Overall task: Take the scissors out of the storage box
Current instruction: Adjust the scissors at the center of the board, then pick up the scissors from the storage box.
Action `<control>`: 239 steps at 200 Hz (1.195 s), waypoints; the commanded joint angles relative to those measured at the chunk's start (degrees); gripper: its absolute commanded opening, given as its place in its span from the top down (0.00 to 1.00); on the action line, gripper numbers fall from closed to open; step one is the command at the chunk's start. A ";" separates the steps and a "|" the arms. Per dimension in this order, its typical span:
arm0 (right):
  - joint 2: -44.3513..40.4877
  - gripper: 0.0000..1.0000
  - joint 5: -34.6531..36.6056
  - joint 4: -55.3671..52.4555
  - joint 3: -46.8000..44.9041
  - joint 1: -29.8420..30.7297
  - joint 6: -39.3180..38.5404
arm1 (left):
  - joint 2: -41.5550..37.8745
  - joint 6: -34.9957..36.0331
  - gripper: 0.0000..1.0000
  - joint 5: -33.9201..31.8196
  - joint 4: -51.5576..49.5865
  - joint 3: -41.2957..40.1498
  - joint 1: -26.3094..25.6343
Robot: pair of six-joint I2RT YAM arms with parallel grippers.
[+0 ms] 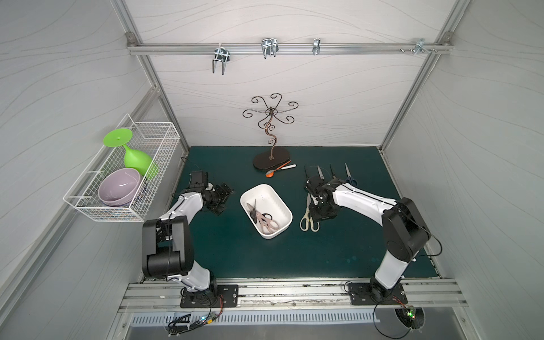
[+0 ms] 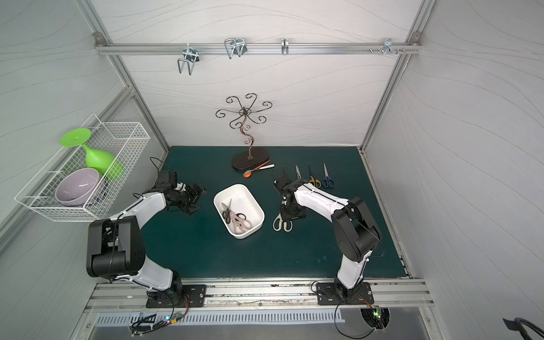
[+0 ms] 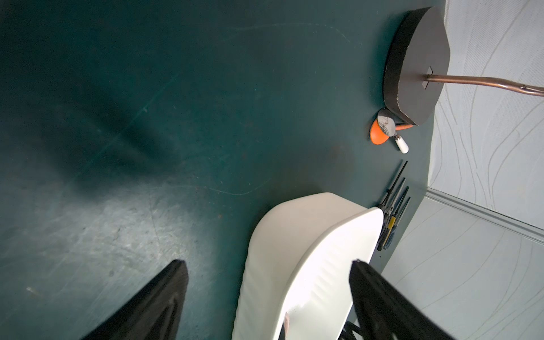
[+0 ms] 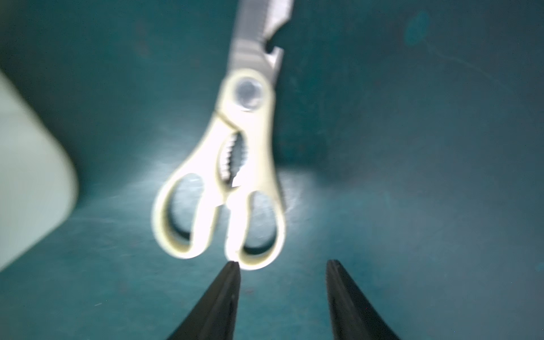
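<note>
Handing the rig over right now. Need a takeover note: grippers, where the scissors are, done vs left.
Left gripper: open, empty, beside the storage box.
Right gripper: open, fingers at the handles of the cream shears, which lie flat on the mat.
Done: cream shears out; yellow pair, blue pair and others in a rear row, partly hidden by the right arm.
To do: pink shears and a black-handled pair in the box.

Perhaps seven scissors [image 4: 249, 94], one storage box [image 1: 273, 196], two spoons [image 1: 269, 174].
</note>
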 commanded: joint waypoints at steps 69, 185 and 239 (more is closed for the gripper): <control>0.76 0.46 -4.72 6.47 12.72 8.50 0.69 | -0.57 0.27 0.09 0.31 1.19 0.31 0.18; 17.30 0.52 -14.40 8.44 23.15 12.01 -17.79 | -1.00 -2.15 0.10 -0.43 -3.81 2.84 0.19; 20.50 0.52 -12.95 7.86 24.58 12.09 -20.51 | 1.08 -2.51 0.10 -1.80 -6.73 6.31 0.15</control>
